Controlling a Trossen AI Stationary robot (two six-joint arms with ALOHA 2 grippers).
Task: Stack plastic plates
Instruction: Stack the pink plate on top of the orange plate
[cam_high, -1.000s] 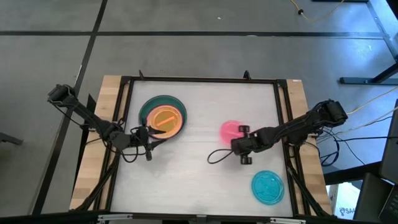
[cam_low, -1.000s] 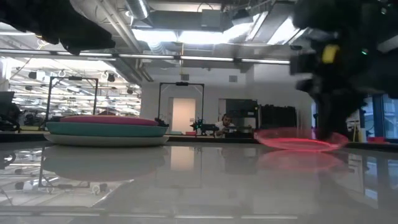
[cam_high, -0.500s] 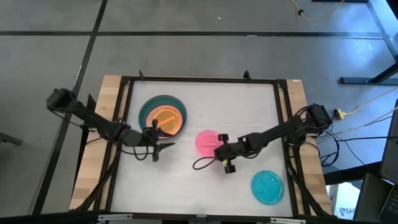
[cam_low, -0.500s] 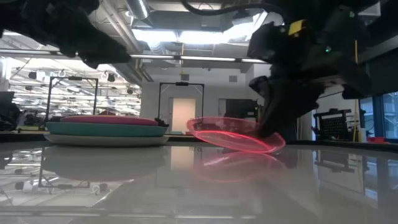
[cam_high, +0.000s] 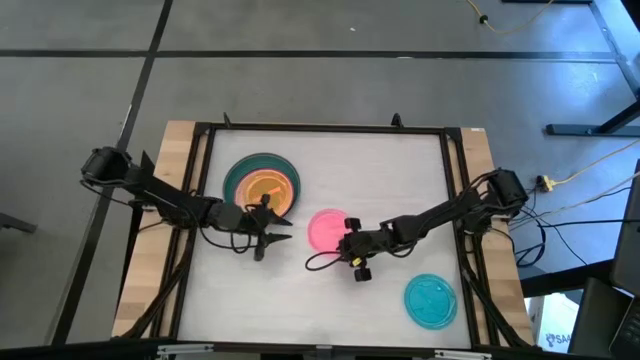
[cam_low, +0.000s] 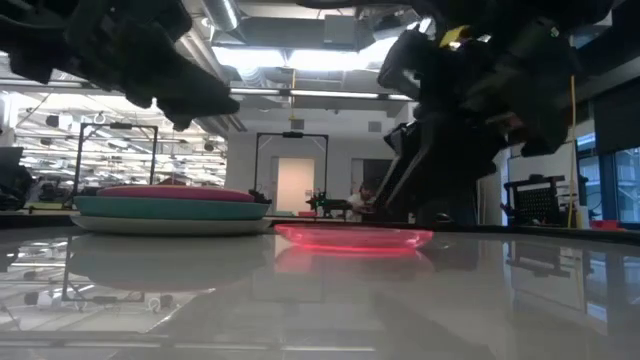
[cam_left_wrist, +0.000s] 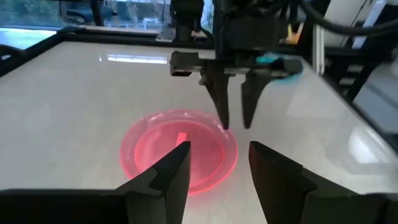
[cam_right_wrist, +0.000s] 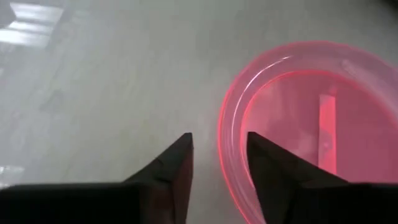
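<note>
The magenta plate (cam_high: 326, 229) has moved left and now lies flat at the frame centre. The right pincer (cam_high: 349, 247) beside it is spread; the left pincer (cam_high: 275, 229) is spread. Their approach risks collision over the plate.

Two slim dark arms are seen, each jointed in black segments; a black cable is looped beside the right claw (cam_high: 346, 240); the left claw (cam_high: 276, 226) ends in two tapered black fingers (cam_left_wrist: 166, 177); a yellow mark is borne on the right wrist housing.
</note>
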